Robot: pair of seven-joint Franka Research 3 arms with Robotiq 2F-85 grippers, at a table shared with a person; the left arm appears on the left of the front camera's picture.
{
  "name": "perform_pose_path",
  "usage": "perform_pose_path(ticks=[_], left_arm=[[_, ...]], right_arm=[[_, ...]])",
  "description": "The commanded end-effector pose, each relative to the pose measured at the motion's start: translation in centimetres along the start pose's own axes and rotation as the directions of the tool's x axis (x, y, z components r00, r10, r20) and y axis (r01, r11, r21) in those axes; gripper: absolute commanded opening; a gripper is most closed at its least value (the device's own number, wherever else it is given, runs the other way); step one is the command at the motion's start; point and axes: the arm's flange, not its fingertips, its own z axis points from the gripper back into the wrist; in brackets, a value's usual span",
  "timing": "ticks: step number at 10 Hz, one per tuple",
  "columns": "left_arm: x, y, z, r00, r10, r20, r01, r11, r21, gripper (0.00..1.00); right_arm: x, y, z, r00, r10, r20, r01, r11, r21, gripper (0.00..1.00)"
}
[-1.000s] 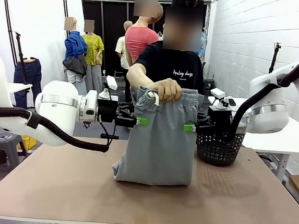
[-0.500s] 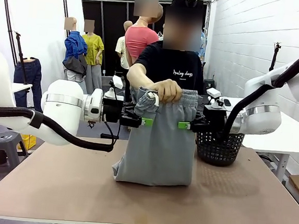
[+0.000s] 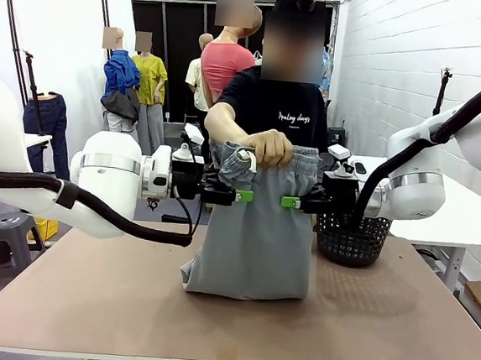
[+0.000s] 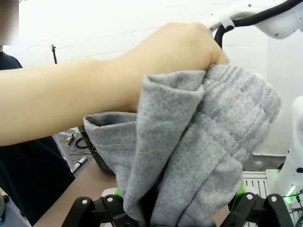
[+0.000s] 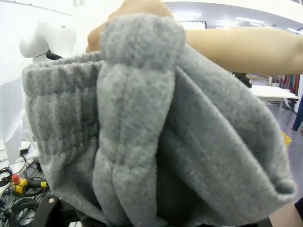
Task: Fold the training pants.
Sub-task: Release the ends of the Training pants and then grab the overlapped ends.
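A person's hand (image 3: pixel 269 145) holds the light grey training pants (image 3: pixel 256 240) up by the gathered waistband, and their lower end rests bunched on the table (image 3: pixel 228 326). My left gripper (image 3: pixel 237 195) reaches in at the pants' left edge just below the waistband. My right gripper (image 3: pixel 294 202) reaches in at the right edge at the same height. In the left wrist view the grey cloth (image 4: pixel 199 156) hangs between my wide-apart black fingers (image 4: pixel 83 210). In the right wrist view the folds of the pants (image 5: pixel 137 132) press close to the camera. Both grippers are open with cloth between the jaws.
A black mesh basket (image 3: pixel 352 237) stands on the table just right of the pants, under my right arm. The person stands at the far edge behind the pants. The brown tabletop spreads bare in front and to the left.
Both grippers have moved inward from the sides, and their green pads now overlap the pants' edges. The person's hand and the pants have stayed put.
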Motion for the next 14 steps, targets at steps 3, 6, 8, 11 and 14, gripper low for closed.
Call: perform_pose_path(ticks=[3, 6, 8, 11, 14], left_arm=[[-0.4, 0.2, -0.4, 1.000, -0.016, -0.014, 0.016, 1.000, 0.015, 0.17], [-0.4, 0.4, -0.3, 1.000, -0.017, -0.004, 0.017, 1.000, 0.013, 0.00], [-0.8, 0.6, -0.8, 0.998, 0.037, 0.052, -0.038, 0.999, 0.024, 0.00], [-1.7, 1.0, -1.1, 0.996, 0.076, 0.052, -0.077, 0.997, 0.001, 0.00], [-1.5, 0.8, -0.6, 0.997, 0.072, 0.037, -0.072, 0.997, -0.004, 0.00]], right_arm=[[0.5, -0.9, -0.3, 1.000, -0.004, 0.016, 0.005, 0.999, -0.041, 0.20], [0.9, -1.0, 0.0, 1.000, -0.007, 0.024, 0.007, 1.000, -0.030, 0.00], [1.0, -0.9, -0.2, 1.000, -0.012, 0.019, 0.012, 1.000, -0.019, 0.00], [1.5, -1.3, -0.2, 1.000, -0.010, 0.012, 0.010, 1.000, -0.022, 0.00], [0.6, -0.7, 0.4, 1.000, 0.008, -0.005, -0.008, 1.000, -0.025, 0.00]])
